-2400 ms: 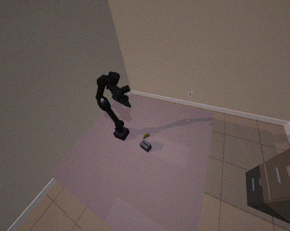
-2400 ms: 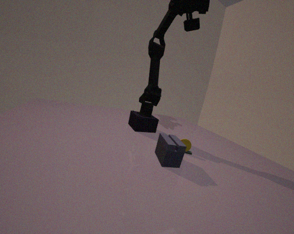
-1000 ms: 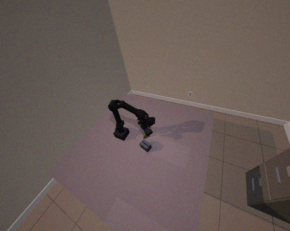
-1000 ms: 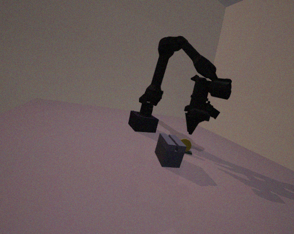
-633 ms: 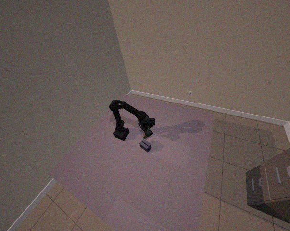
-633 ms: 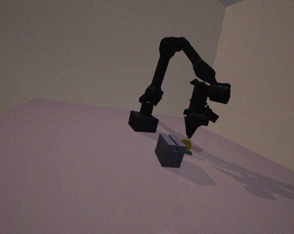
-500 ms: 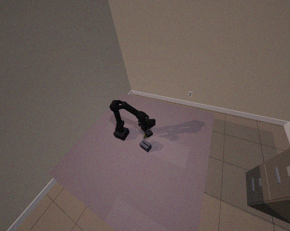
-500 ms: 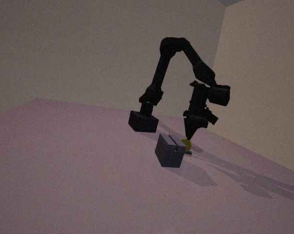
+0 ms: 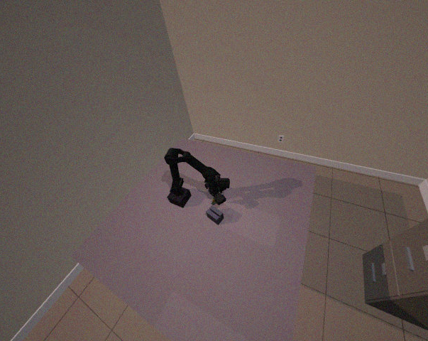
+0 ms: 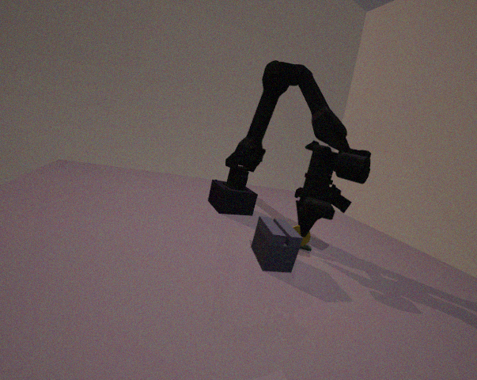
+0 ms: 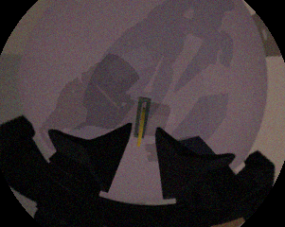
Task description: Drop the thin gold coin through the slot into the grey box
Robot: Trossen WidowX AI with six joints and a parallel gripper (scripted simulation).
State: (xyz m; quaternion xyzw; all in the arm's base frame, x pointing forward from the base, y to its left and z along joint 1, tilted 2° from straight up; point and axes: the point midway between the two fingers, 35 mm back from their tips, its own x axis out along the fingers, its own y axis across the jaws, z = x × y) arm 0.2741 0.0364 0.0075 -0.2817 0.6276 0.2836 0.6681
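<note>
The gold coin [image 9: 213, 201] [image 10: 307, 239] [image 11: 141, 125] stands on edge in the dark-green holder [image 10: 307, 248] [image 11: 144, 99]. My gripper [image 9: 217, 201] [image 10: 304, 233] [image 11: 144, 128] is partly open and points down at the coin. In the wrist view the coin shows edge-on between the two fingertips, nearer the left one, with gaps on both sides. In the exterior view a finger covers part of the coin. The grey box [image 9: 214, 215] [image 10: 270, 247] is close beside the holder, its slotted lid up. In the wrist view the right finger hides most of the box [image 11: 198, 143].
The arm's base [image 9: 179, 197] [image 10: 232, 199] stands behind the box in the exterior view. A cabinet [image 9: 401, 264] stands far off at the right in the top view. Walls rise behind the arm. Shadows of the arm and box fall on the pinkish floor.
</note>
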